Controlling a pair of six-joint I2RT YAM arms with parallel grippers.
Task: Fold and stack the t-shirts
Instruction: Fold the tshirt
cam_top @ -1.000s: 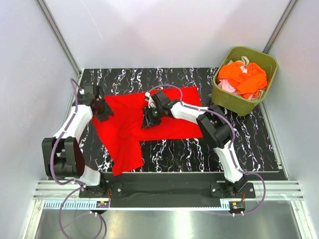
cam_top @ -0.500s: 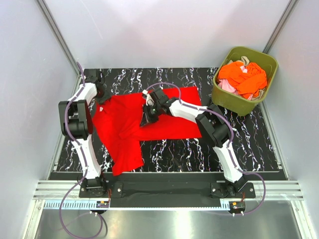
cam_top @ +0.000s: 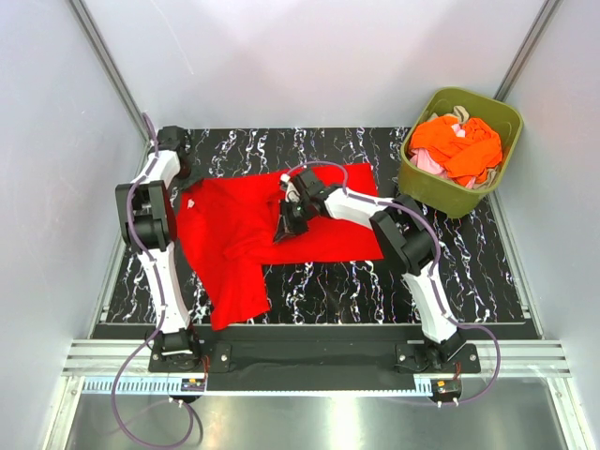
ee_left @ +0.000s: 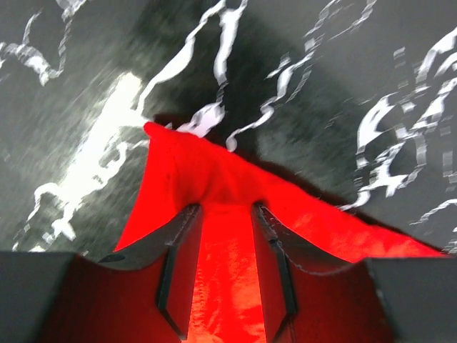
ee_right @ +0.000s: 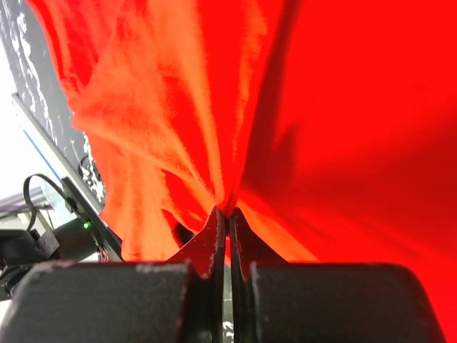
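A: Top external view barely shows the left gripper (ee_left: 225, 207), lost behind its arm at 10 o'clock.

B: Its wrist view shows it part open at the red t-shirt (cam_top: 234, 239) edge. The right gripper (ee_right: 228, 211) pinches the shirt's wrinkled middle, centre of the black marbled table (cam_top: 375, 281). Orange t-shirts (cam_top: 459, 145) fill the olive bin (cam_top: 427, 187) at 2 o'clock.

The left gripper (ee_left: 225, 209) is part open at a corner of the red shirt (ee_left: 187, 166), whose cloth is trailing beyond it onto the black marbled table (ee_left: 335, 78).
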